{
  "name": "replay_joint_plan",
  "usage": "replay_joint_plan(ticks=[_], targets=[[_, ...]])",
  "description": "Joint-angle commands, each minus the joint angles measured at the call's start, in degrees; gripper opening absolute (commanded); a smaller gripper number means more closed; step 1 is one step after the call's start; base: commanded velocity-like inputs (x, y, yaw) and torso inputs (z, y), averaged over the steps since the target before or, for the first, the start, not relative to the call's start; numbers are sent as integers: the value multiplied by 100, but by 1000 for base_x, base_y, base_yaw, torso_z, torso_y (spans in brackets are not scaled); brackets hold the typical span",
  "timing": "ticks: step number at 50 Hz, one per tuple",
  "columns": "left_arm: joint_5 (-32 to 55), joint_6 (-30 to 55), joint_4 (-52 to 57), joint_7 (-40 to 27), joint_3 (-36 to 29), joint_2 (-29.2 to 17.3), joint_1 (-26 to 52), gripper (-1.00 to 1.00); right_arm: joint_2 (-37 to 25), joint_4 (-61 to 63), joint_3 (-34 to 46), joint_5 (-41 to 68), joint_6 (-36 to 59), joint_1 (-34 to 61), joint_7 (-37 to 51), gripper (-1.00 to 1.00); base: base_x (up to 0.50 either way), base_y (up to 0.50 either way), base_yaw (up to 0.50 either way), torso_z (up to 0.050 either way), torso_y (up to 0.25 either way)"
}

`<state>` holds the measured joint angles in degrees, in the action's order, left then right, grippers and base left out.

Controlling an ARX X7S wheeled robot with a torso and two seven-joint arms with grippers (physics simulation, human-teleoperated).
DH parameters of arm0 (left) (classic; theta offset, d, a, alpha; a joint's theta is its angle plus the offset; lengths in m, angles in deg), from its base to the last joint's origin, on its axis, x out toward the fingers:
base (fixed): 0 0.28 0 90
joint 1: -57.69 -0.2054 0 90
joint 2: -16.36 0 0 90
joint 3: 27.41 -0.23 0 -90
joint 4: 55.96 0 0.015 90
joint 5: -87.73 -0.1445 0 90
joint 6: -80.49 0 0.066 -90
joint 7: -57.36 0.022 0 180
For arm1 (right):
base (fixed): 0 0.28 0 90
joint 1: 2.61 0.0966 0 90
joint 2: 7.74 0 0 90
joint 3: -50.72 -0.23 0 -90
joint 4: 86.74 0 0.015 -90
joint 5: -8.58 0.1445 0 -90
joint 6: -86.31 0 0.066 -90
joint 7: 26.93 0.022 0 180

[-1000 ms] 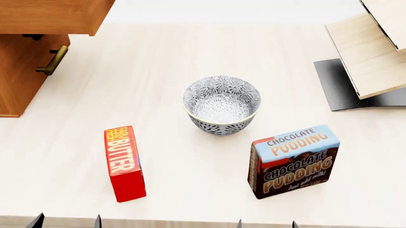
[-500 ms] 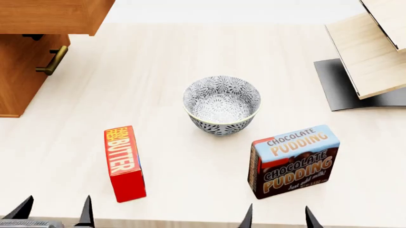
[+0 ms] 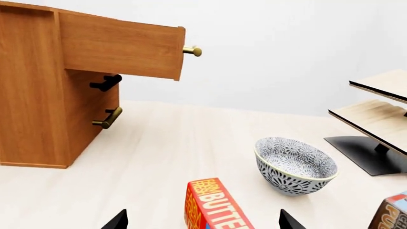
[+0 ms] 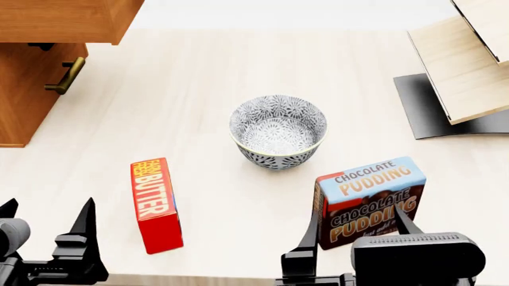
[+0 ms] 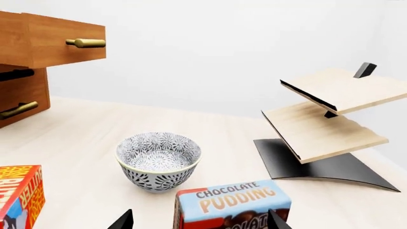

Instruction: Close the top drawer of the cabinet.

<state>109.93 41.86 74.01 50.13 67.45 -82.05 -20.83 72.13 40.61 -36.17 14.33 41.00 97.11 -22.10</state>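
The top drawer [image 3: 121, 45] of orange-brown wood stands pulled out from the cabinet [image 3: 38, 105], its brass handle [image 3: 192, 50] at the front; it also shows in the head view [image 4: 68, 18] and right wrist view [image 5: 51, 38]. The cabinet [image 4: 28, 89] stands at the table's far left. My left gripper [image 4: 44, 223] is open and empty at the near left edge, far from the drawer. My right gripper [image 4: 358, 223] is open and empty at the near edge, by the pudding box.
A red butter box [image 4: 155, 204] lies near the left gripper. A patterned bowl [image 4: 278, 131] sits mid-table. A chocolate pudding box [image 4: 370, 199] stands at the near right. Pale slanted panels on a dark base [image 4: 461, 71] stand at the far right. A lower drawer handle [image 4: 66, 76] sticks out.
Both grippers have risen into the head view from the near edge, moving forward over the table. The drawer and the boxes have not moved.
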Motion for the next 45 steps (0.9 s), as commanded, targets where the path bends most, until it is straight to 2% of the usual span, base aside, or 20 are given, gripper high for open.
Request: replay_joint_plan(ticks=[1,5,45], targets=[[145,198,196,-25,67,-91,33,100,-46,106,-57,194,22,-11,-110,100,0,0,0,0,0],[116,92,132,-29,42,-100,-9,100,-73,94,-45,199,-138,-49,-125,100,0,104,0,0,0],[121,-245,-6,-194,-54,-200,-79,100,-258,-27,135,101,-551,-99,35,100,7,500,0,0,0]])
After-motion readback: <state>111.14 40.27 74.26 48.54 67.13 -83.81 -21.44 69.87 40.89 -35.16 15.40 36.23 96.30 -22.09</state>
